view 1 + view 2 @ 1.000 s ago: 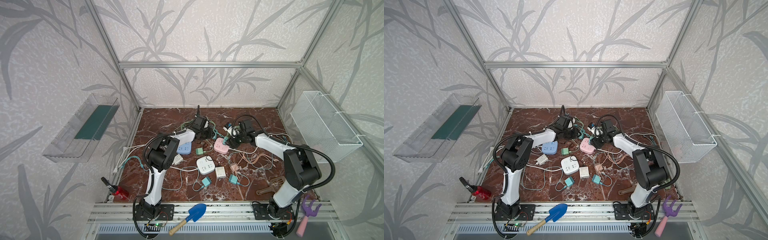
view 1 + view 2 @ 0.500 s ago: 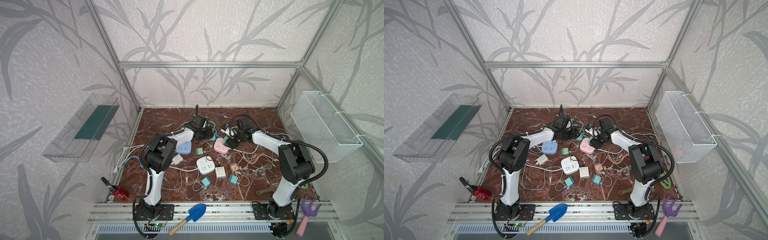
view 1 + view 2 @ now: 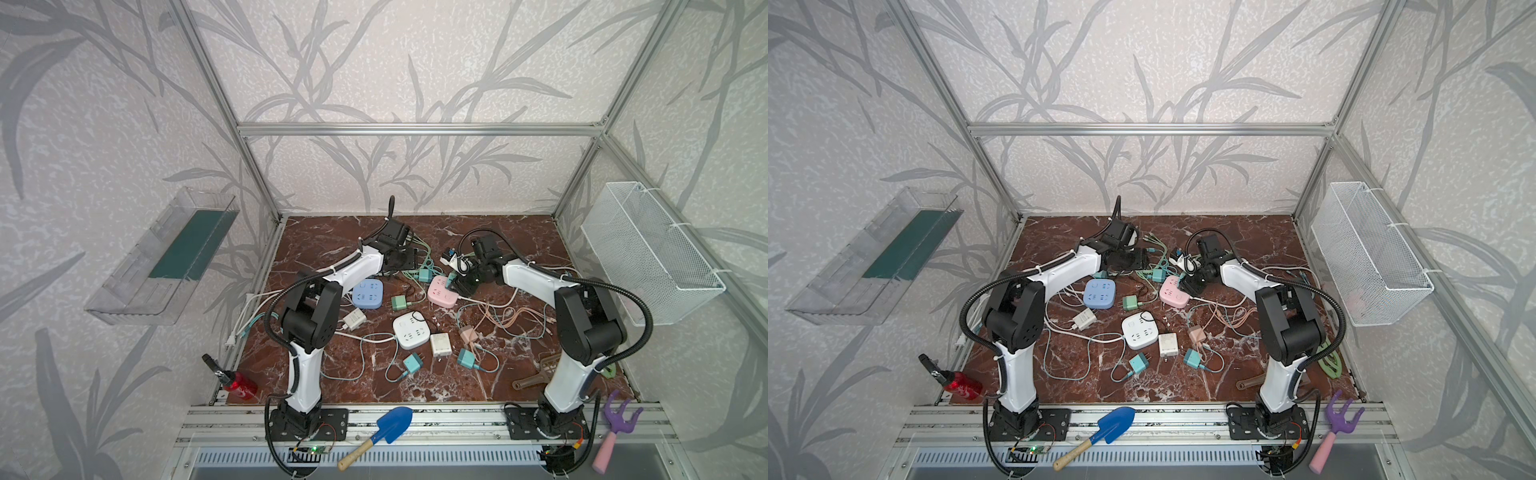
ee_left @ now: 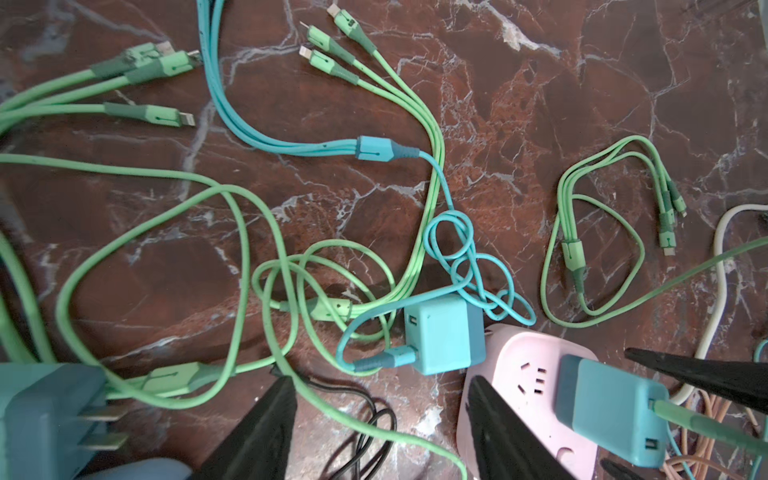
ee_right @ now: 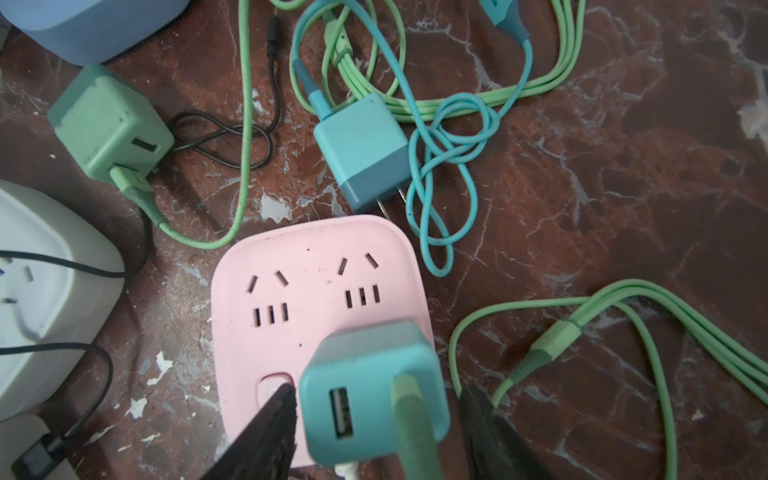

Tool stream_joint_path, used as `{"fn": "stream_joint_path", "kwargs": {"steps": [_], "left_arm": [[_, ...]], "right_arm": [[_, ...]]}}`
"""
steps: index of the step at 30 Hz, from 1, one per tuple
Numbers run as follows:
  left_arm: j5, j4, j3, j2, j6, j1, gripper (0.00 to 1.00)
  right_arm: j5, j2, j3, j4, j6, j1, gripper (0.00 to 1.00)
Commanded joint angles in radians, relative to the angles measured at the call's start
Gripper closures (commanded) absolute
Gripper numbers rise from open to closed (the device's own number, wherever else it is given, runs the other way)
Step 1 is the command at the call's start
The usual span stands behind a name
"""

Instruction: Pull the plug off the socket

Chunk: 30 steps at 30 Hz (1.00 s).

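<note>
A pink socket (image 5: 316,282) lies on the marble floor, just right of middle at the back in both top views (image 3: 440,296) (image 3: 1173,294). A teal plug (image 5: 374,395) with a green cable is seated in its corner. My right gripper (image 5: 378,390) straddles that plug, open, with a narrow gap on each side. My left gripper (image 4: 380,380) is open over bare floor and loose cables beside the socket (image 4: 528,374). One finger (image 4: 498,424) overlaps the socket's edge. It holds nothing.
A loose teal charger (image 4: 444,332) lies against the pink socket's far side. A green charger (image 5: 108,124), a blue socket (image 3: 368,293) and a white socket (image 3: 411,332) sit nearby. Tangled green, teal and black cables cover the floor. A wire basket (image 3: 648,253) hangs on the right wall.
My left gripper has opened wide. My right gripper has shifted slightly toward the pink socket, and its jaws have narrowed around the teal plug.
</note>
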Motion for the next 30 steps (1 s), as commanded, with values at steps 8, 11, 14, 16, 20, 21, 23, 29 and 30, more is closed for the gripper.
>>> {"fn": "stream_joint_path", "kwargs": {"steps": [8,11,14,16,20,21,23,29,30], "left_arm": [[0.010,-0.009,-0.004,-0.070,0.040,-0.062,0.38],[0.026,0.016,-0.024,-0.064,0.037,-0.089,0.43],[0.033,0.049,-0.045,-0.064,0.032,-0.111,0.47],[0.072,0.075,-0.059,-0.053,0.014,-0.118,0.51],[0.112,0.102,-0.069,-0.019,-0.019,-0.130,0.57],[0.118,0.103,-0.069,-0.010,-0.022,-0.133,0.58],[0.127,0.103,-0.070,0.002,-0.024,-0.141,0.59],[0.150,0.096,-0.061,0.034,-0.029,-0.152,0.63],[0.154,0.094,-0.059,0.041,-0.032,-0.153,0.63]], "right_arm": [[-0.019,0.025,0.033,-0.029,-0.021,-0.004,0.40],[-0.019,0.031,0.038,-0.035,-0.023,-0.002,0.41],[-0.018,0.033,0.038,-0.035,-0.025,-0.001,0.43],[-0.022,0.034,0.038,-0.033,-0.023,-0.001,0.44],[-0.031,0.040,0.042,-0.030,-0.021,0.002,0.47],[-0.031,0.043,0.045,-0.032,-0.023,0.004,0.48],[-0.031,0.047,0.047,-0.035,-0.026,0.004,0.49],[-0.032,0.056,0.050,-0.036,-0.027,0.004,0.55],[-0.033,0.055,0.051,-0.036,-0.027,0.004,0.57]]}}
